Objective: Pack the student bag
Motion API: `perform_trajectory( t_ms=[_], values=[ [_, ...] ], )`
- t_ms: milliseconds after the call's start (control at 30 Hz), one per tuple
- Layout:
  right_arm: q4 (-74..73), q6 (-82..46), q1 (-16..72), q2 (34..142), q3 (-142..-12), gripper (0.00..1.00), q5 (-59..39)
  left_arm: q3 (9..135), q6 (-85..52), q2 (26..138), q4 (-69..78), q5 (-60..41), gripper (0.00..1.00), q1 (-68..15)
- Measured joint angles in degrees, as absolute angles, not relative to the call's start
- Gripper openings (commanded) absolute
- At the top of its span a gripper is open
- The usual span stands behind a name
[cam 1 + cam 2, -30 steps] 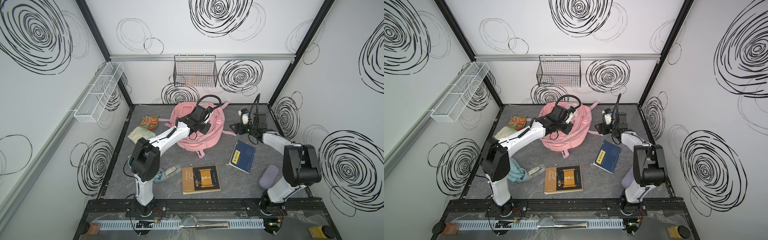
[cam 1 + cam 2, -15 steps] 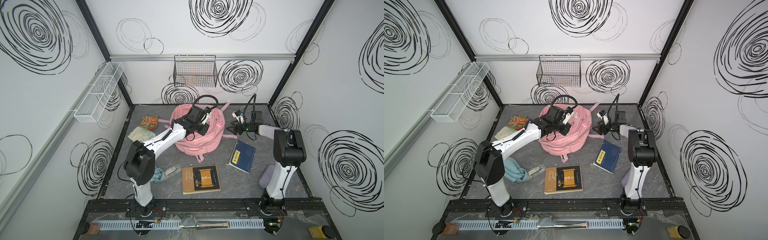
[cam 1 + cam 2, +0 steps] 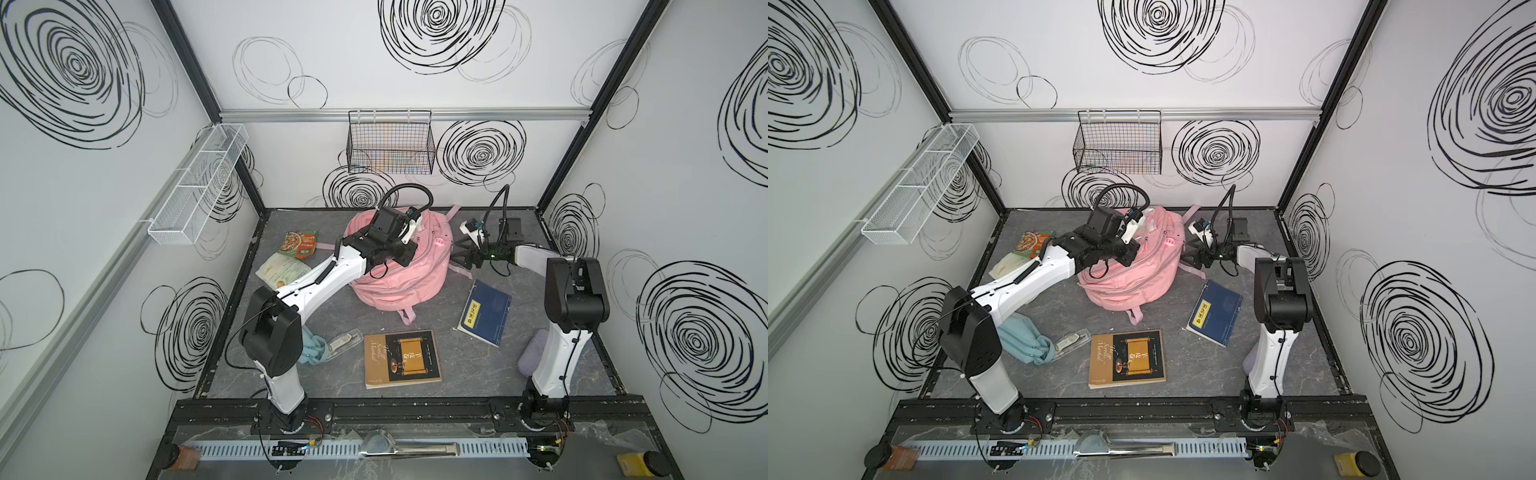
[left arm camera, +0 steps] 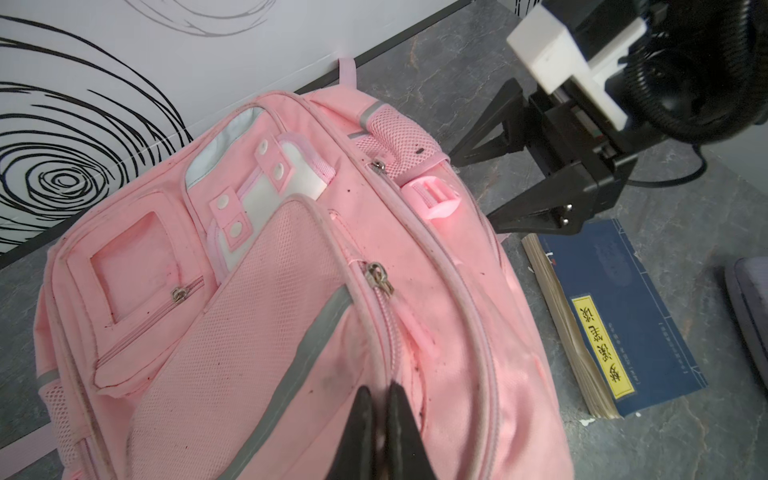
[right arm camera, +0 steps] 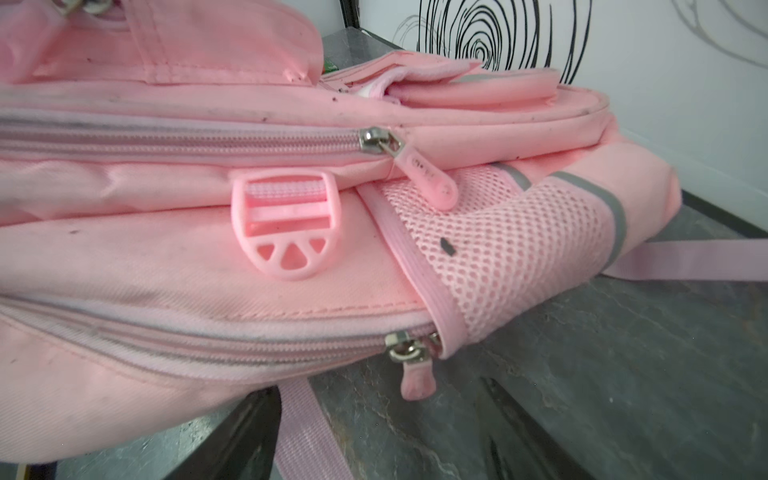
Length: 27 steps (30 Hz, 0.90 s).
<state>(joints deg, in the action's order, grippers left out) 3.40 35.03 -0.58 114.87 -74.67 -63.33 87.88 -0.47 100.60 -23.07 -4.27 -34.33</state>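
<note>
Right gripper low over grey tabletop (swirled walls).

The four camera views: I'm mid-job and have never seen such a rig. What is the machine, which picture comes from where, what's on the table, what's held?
Two robot arms stand at the front of a grey table, each ending in a two-fingered tool. The two wide pictures look down on everything from above; the two close ones come from a camera on each wrist. The pink student bag lies at the back. Around it: a brown book, a blue book, a food packet, a pale packet, a light blue pouch, a clear case, a grey pouch. The left tool is shut and seems to pinch the bag's fabric by a zip. The right tool is open and empty, beside the bag.
</note>
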Motion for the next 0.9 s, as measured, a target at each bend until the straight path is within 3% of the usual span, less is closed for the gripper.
perform_trajectory(
  t_ms=[733,900],
  values=[
    [26.3,51.2,-0.1,127.1,-91.4,0.69,-66.7,87.9,-0.4,99.7,-23.6,-6.7,0.00,-34.2],
    [30.8,54.4,0.0,129.3,-96.0,0.58,-66.9,87.9,-0.4,99.7,-23.5,-7.2,0.00,-34.2]
  ],
)
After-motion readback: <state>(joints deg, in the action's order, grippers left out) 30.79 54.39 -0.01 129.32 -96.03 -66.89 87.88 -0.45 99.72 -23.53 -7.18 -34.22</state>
